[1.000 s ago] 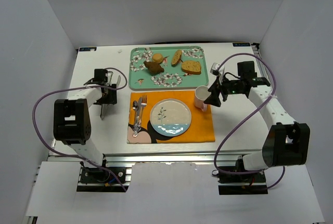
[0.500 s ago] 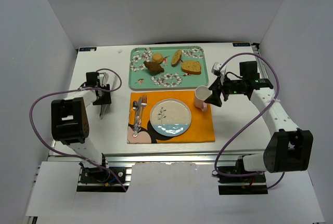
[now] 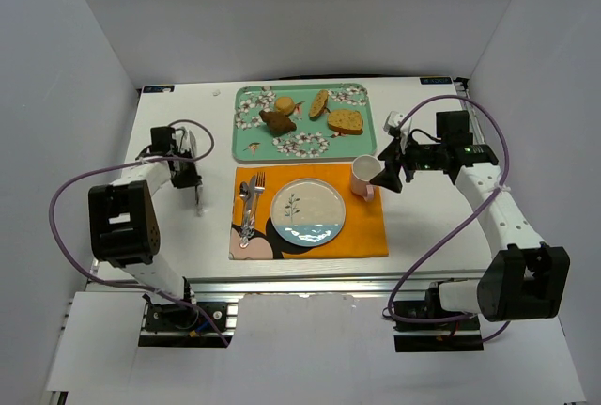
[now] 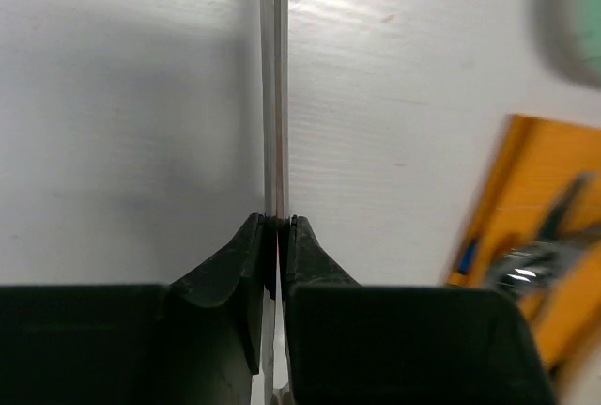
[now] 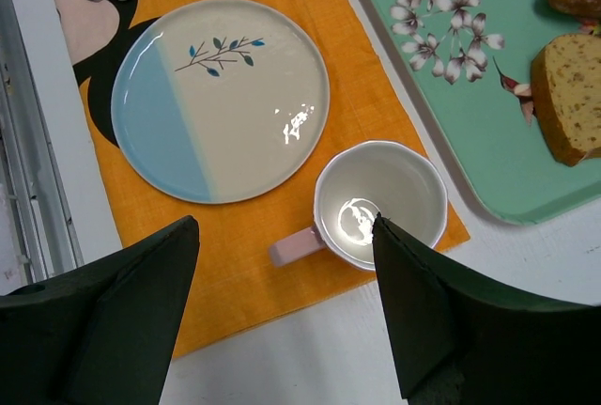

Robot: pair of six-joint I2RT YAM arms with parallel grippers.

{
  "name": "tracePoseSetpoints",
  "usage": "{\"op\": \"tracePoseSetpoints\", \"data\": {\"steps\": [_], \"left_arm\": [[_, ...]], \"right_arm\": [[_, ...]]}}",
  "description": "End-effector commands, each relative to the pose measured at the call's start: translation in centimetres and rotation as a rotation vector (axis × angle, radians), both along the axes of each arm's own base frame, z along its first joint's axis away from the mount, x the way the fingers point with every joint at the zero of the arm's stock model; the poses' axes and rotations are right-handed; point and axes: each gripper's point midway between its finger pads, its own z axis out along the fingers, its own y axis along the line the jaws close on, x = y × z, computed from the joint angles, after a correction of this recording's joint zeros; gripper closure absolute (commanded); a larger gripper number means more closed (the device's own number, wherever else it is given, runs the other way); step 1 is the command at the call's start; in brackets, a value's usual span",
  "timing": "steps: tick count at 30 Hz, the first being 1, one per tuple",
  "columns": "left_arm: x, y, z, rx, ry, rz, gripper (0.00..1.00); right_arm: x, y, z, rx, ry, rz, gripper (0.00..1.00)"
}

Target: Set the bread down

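The bread [image 3: 278, 122], a dark brown lumpy chunk, lies on the green flowered tray [image 3: 252, 147] at the back of the table, with neither gripper near it. My left gripper [image 3: 192, 178] is left of the orange placemat, shut on thin metal tongs [image 3: 199, 200]. The left wrist view shows the tongs' arms pinched together between the gripper's [image 4: 274, 222] black fingers, running out over the white table. My right gripper [image 3: 390, 172] hovers open above the pink mug [image 3: 364, 176]; in its wrist view the gripper [image 5: 285, 224] has the mug [image 5: 380, 203] between its fingertips, untouched.
A round tan bun [image 3: 284, 104] and golden toast slices [image 3: 345, 121] share the tray. The orange placemat [image 3: 362, 231] holds a blue-and-cream plate [image 3: 308, 211] and a fork and spoon [image 3: 249, 200]. White walls enclose the table.
The left gripper has closed on the tongs, which now lie a little further right beside the placemat. The right gripper has barely moved, still open over the mug.
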Motion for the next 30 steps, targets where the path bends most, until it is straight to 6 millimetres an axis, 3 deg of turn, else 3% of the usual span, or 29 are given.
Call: {"op": "tracePoseSetpoints", "data": {"steps": [1,2,5,6,9,12,13,17,30], "left_arm": [[3.2,-3.6,8.9,-0.213,-0.196,0.031,0.88],[3.6,-4.4,10.9,-0.277,-0.233,0.069,0.86],[3.9,-7.2,14.2,-0.426,-0.287,0.059,0.76],[3.9,-7.7,14.9,-0.443,-0.296,0.06,0.69],[3.6,-9.6,16.3,-0.511,-0.301,0.055,0.63],[3.3,-10.7,16.5,-0.527,-0.282,0.045,0.6],[2.9,-12.5,16.6,-0.529,-0.268,0.007,0.6],[3.0,-13.9,16.6,-0.539,-0.268,-0.007,0.58],[3.9,-13.7,16.7,-0.5,-0.289,0.055,0.53]], "right_arm": [[0.1,0.4,2.0,0.034,-0.065,0.008,0.21],[0.1,0.5,2.1,0.04,-0.066,0.009,0.21],[0.2,0.6,2.3,0.055,-0.064,0.008,0.21],[0.4,0.7,2.4,0.059,-0.067,0.006,0.21],[0.4,0.8,2.6,0.068,-0.067,0.008,0.21],[0.5,0.9,2.6,0.077,-0.07,0.008,0.21],[0.5,0.9,2.7,0.079,-0.07,0.006,0.21],[0.4,0.9,2.6,0.085,-0.069,0.007,0.21],[-0.4,0.9,2.2,0.086,-0.076,0.005,0.2]]}}
